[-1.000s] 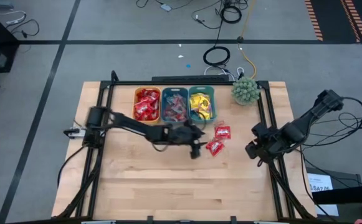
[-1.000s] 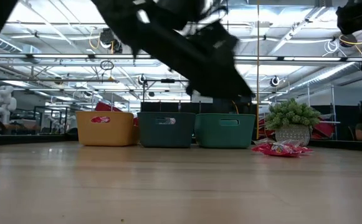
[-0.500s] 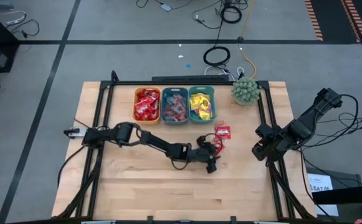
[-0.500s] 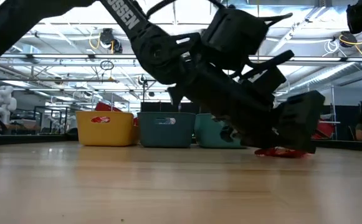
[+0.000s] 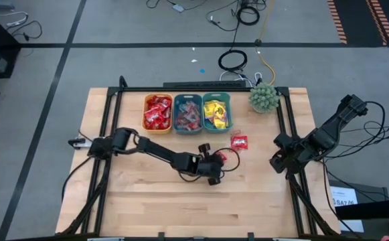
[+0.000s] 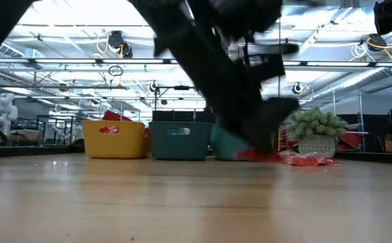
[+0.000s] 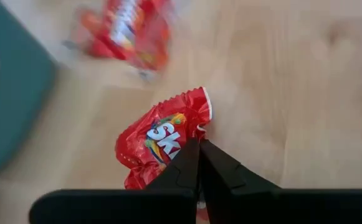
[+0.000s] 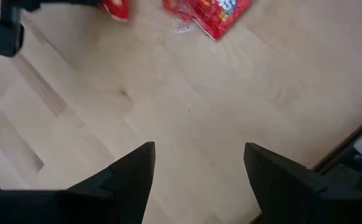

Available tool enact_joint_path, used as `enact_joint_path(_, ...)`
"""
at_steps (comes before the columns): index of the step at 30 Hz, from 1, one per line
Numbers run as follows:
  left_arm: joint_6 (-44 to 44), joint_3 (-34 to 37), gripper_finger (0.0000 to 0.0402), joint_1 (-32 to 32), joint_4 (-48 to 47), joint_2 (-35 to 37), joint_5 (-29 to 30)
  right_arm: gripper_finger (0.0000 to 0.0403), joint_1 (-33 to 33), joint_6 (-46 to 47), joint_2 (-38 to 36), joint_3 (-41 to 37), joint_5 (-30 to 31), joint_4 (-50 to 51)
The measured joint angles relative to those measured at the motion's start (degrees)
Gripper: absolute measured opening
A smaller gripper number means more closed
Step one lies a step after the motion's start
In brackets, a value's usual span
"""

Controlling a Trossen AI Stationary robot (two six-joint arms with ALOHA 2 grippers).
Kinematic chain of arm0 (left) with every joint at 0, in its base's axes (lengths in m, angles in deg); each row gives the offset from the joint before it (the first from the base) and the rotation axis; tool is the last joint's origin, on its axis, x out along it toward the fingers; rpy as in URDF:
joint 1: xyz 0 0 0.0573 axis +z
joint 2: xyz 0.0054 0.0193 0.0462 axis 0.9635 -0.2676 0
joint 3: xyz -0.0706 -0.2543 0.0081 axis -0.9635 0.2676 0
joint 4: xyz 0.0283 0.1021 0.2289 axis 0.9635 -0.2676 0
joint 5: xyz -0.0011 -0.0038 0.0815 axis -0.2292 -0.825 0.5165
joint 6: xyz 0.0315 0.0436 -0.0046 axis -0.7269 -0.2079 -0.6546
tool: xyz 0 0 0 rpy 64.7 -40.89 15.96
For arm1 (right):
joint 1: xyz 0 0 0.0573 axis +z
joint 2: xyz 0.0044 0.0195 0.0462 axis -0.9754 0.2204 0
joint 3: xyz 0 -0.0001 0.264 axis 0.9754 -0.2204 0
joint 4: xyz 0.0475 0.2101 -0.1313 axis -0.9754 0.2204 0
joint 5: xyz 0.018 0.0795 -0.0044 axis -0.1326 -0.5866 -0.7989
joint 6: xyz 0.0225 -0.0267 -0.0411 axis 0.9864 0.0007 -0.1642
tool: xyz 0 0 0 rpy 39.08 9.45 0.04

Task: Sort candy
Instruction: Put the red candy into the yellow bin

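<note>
since half a second ago the left tool (image 5: 219, 161) has pulled back a little from the loose red packet (image 5: 239, 142) and its fingers (image 7: 187, 167) have closed: they are now pinched flat together on one red candy packet (image 7: 162, 138), gripping it by its near edge. that held packet sits just off the teal bin's (image 5: 217, 112) front corner, low over the desk (image 5: 147, 201), between the bin and the middle of the desk; whether it is lifted clear of the wood cannot be told. the loose red packet lies flat on the desk just in front of the teal bin and beside the held one, apart from it. to the side of the teal bin stand a darker bin (image 5: 188, 112) and an orange bin (image 5: 158, 111) in one row, touching, each with candy inside: red packets in the orange, mixed pieces in the middle, yellow packets in the teal. a green spiky plant (image 5: 264, 97) stands just on the teal bin's other side. the right tool (image 8: 198, 163) waits well away from the bins at the desk's edge, fingers partly open and holding nothing.
</note>
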Motion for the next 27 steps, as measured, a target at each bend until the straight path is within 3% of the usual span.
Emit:
enact_joint_path(6, -1.0, 9.0, 0.0013, 2.1, 1.8, 15.1, 3.4, 0.0238, 0.0, -0.1, 0.0, 0.0, 2.5, -2.4)
enact_joint_path(13, 0.1, 34.6, 0.0013, 6.8, 13.0, 37.0, 8.0, 0.0238, 0.0, -0.6, 0.1, 0.0, 7.8, -6.6)
enact_joint_path(18, 0.7, 50.4, 0.0013, 12.9, 18.4, 50.9, 5.5, 0.0238, 0.0, -0.8, 0.6, 0.0, 10.3, -9.4)
enact_joint_path(22, 0.9, 57.0, 0.0013, 19.5, 18.1, 58.1, 4.3, 0.0238, -0.2, -0.6, 1.4, 0.1, 11.8, -12.4)
enact_joint_path(27, 0.4, 58.3, 0.0015, 25.5, 17.7, 60.7, 3.9, 0.0238, -0.6, 3.2, 2.5, 0.1, 15.3, -15.1)
